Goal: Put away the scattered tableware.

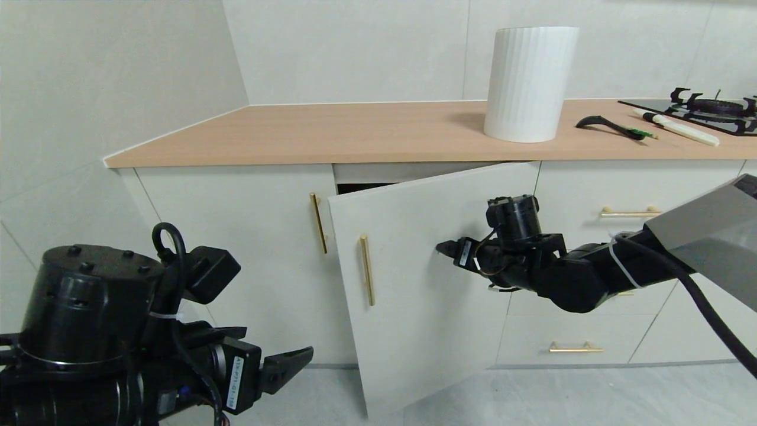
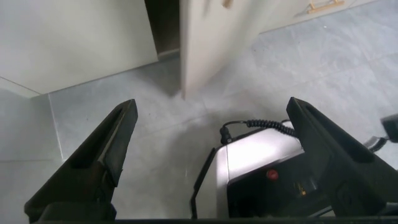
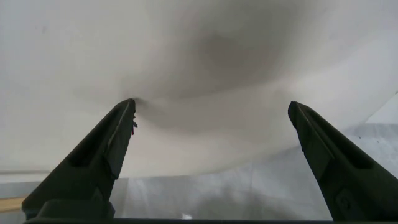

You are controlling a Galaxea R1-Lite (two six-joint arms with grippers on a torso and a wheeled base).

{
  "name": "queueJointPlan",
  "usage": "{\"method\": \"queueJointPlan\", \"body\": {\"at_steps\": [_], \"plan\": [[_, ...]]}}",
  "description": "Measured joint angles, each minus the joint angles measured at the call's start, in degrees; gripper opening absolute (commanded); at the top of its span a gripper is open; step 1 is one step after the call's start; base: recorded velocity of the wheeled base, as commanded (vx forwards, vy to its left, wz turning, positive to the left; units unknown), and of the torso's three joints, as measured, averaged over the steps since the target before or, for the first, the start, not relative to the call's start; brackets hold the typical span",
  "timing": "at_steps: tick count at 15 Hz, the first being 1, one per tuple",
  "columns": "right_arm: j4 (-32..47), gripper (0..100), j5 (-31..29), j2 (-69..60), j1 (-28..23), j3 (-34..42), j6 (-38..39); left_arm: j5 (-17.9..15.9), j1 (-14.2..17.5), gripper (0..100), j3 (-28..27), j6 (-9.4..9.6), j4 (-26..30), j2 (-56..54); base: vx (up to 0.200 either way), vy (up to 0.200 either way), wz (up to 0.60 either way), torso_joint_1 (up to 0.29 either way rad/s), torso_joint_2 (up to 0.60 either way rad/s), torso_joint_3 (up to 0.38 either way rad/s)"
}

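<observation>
Containers first, L to R. The white cabinet door with the vertical brass handle (image 1: 426, 284) stands swung out. There's a dark gap (image 1: 359, 188) behind its top edge, but you can't tell what's inside. On the light wood countertop (image 1: 355, 133) the tall white ribbed cylinder pot (image 1: 529, 83) stands upright near the front edge. Its top is above your eye line, so contents unknown.

The tableware's at far R on the counter. The black curved spoon-like utensil (image 1: 609, 125) lies flat, just R of the pot and apart from it. The long cream-white utensil (image 1: 680, 127) is next to it, its far end by the black hob (image 1: 709, 109).

Now edges and room, L to R. Your left gripper (image 1: 290, 361) sits low at bottom L, jaws wide (image 2: 211, 106) with nothing btwn them. The grey tiled floor (image 2: 155, 118) is under it and the open door's bottom corner (image 2: 199, 43) ahead. Next is the closed white cabinet door (image 1: 236, 260), its brass handle near the open door's free edge.

Your right gripper (image 1: 443, 247) is up at the open door's outer face, R of its handle. Jaws are spread wide (image 3: 211, 106) and empty, w/ one tip right at the panel. Can't tell if it's touching. Behind that arm are the white drawer fronts with horizontal brass pulls (image 1: 628, 211).
</observation>
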Motion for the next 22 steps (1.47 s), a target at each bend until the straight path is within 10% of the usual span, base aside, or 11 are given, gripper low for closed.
{"method": "queueJointPlan", "body": {"at_steps": [22], "plan": [[0.41,100,-18.4,13.18,-3.04,-16.18,1.95,0.2,0.02,100,0.26,-0.02,-0.02,0.26,0.0,0.0,0.0,0.0,0.0,0.0]]}}
